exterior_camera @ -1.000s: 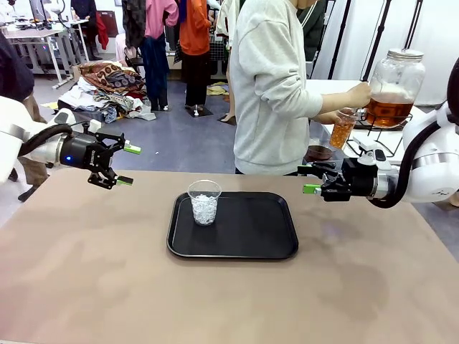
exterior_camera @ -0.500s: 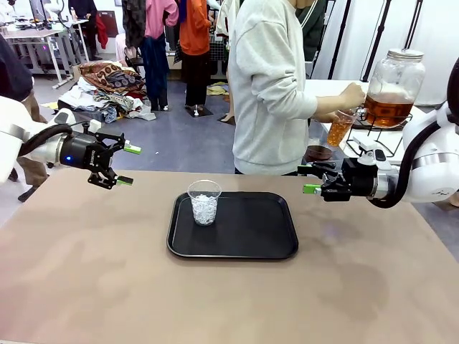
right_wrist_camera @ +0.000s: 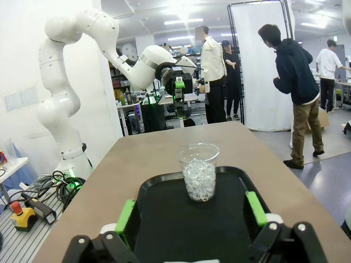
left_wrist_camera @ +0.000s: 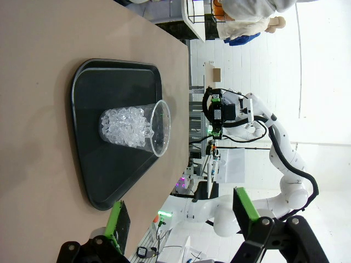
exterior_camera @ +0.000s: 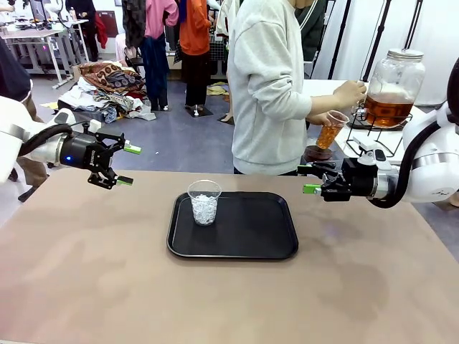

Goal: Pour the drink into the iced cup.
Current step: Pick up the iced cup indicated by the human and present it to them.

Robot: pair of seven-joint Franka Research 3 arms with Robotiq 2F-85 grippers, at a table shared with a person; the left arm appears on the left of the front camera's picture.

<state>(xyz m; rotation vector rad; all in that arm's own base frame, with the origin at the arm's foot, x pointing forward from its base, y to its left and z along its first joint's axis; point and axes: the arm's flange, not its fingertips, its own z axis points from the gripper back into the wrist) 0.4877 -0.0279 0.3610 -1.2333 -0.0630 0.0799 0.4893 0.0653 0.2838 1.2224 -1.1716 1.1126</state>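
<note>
Iced cup (exterior_camera: 204,201) on tray (exterior_camera: 244,247), 9 o'clock side. Drink (exterior_camera: 389,110) in jar (exterior_camera: 398,75) at 2 o'clock; person's hand (exterior_camera: 318,117) holds a filled cup (exterior_camera: 330,134) beside it. Left tool (exterior_camera: 129,165), right tool (exterior_camera: 307,179) spread, empty. Pour pending: bring cup over ice.

White arms (exterior_camera: 439,152), black left gripper (exterior_camera: 129,165) and right gripper (exterior_camera: 307,180), green pads (exterior_camera: 132,150) (blue light (exterior_camera: 67,159) on left wrist)

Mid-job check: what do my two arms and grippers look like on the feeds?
Both arms are glossy white with rounded joints: left arm, right arm. A black ribbed cable loops along each. The left gripper and right gripper are black, two-fingered, with bright green pads. A small blue light glows behind the left gripper.
</note>
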